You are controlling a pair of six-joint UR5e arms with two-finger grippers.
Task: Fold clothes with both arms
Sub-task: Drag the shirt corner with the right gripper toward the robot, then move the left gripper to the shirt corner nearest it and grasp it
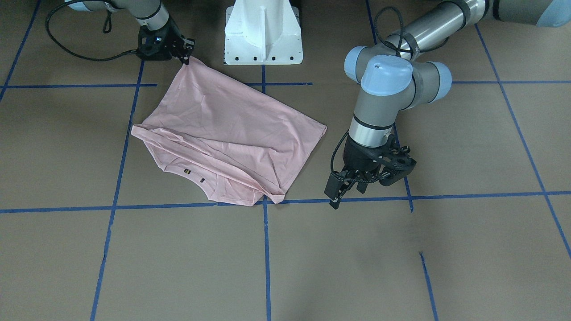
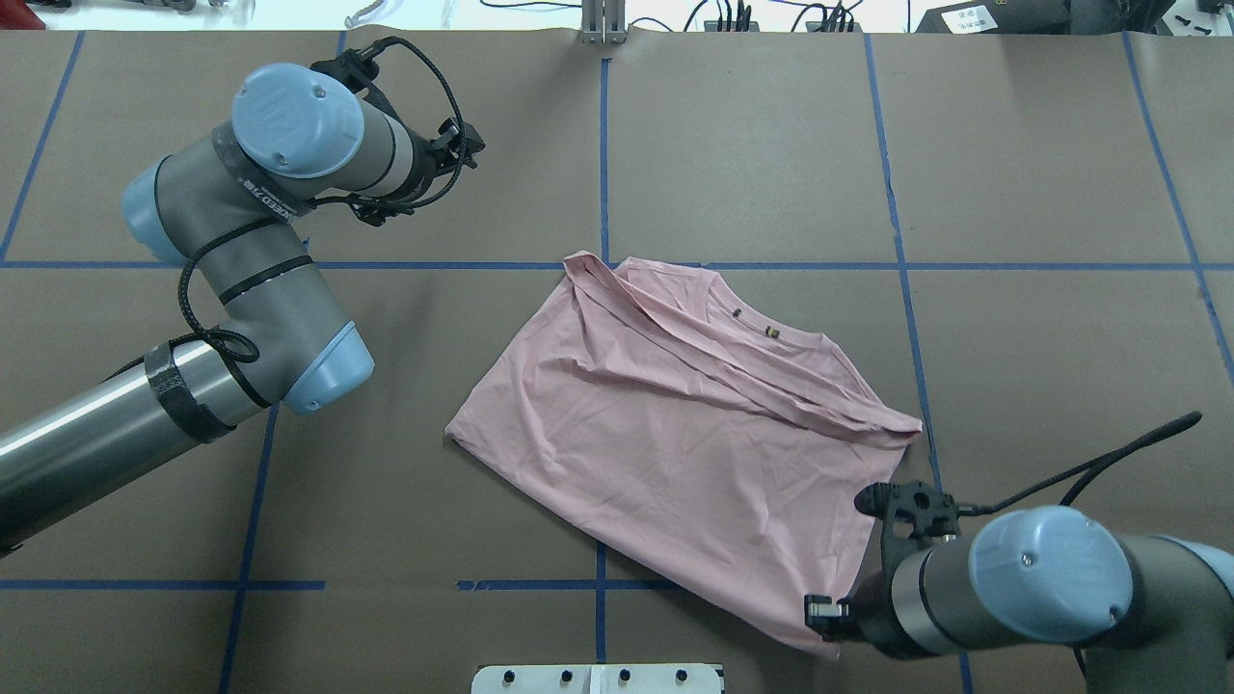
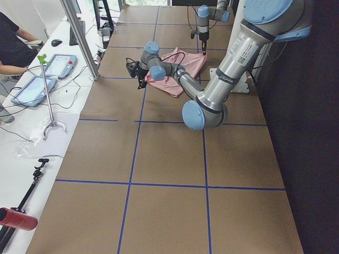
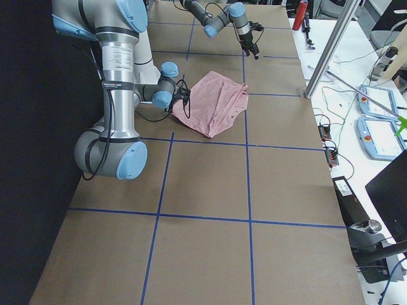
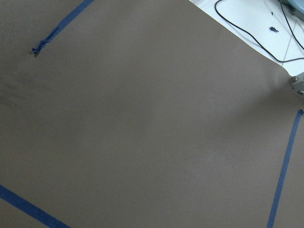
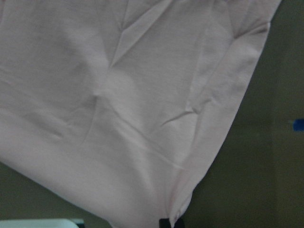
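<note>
Item 1, nearest the robot: white pedestal base (image 2: 598,679), at the table's near edge.

Item 2: right gripper (image 1: 186,57), low over the table just beside the base. Its jaws are pinched together on one hem corner of the T-shirt, and the cloth is drawn to a point there. The right wrist view shows the same corner running down to a dark fingertip (image 6: 165,222).

Item 3: T-shirt (image 2: 675,434), pale pink, near the table's middle, lying askew to the tape lines. It is creased, with one layer folded over another along a diagonal ridge. The ribbed collar (image 2: 718,294) is on the side away from the robot, with two small labels (image 2: 755,324) just inside it.

Item 4: table (image 2: 1012,145), brown surface marked into squares by blue tape lines (image 2: 897,193).

Item 5: left gripper (image 1: 348,192), farther out and well apart from the shirt, over bare table. Its jaws are parted and hold nothing. The left wrist view shows only brown surface, tape and a corner of the white bench with a cable.

Item 6, farthest: white bench with cables (image 2: 771,13) beyond the table's far edge.
</note>
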